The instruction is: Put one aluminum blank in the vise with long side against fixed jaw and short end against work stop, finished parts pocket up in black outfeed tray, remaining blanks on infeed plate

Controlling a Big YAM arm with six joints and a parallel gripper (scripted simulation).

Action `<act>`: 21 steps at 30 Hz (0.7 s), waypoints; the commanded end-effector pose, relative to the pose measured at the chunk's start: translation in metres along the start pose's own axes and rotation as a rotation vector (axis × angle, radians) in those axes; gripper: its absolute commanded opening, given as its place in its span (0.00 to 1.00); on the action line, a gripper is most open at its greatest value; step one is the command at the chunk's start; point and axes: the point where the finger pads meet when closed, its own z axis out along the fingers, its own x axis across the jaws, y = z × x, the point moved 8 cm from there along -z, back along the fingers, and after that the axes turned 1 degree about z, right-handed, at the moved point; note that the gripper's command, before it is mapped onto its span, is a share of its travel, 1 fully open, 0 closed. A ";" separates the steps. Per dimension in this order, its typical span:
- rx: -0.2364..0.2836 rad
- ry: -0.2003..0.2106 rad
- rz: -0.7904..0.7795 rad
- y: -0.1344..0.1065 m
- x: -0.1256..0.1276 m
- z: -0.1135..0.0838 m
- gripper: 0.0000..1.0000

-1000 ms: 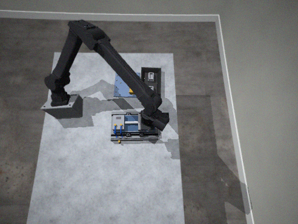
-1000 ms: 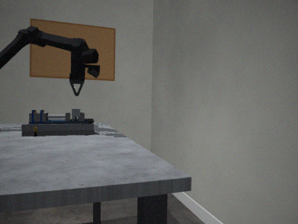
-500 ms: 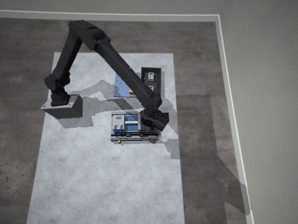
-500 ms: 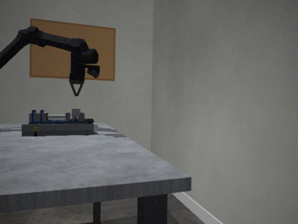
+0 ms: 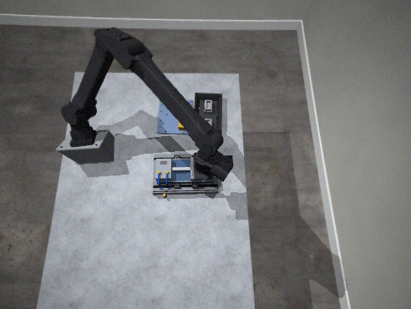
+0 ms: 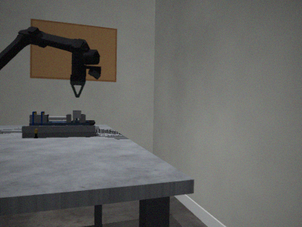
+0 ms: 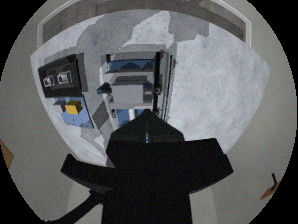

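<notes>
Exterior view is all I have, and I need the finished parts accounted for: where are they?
Observer: The top and wrist views show two finished parts in the black tray, pockets up.
Operator: And the yellow block? I can't find it.
Observer: It's over the blue plate: yellow block, blue plate.
Operator: Which one is nearer the vise, tray or plate?
Observer: I can't rank them reliably; but tray and plate lie side by side.

No visible change, top or exterior
</notes>
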 end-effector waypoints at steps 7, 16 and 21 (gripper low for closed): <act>-0.007 0.012 0.035 -0.006 -0.016 0.002 0.00; 0.004 0.007 0.016 0.000 -0.008 0.021 0.00; 0.007 0.006 0.013 0.000 -0.005 0.031 0.00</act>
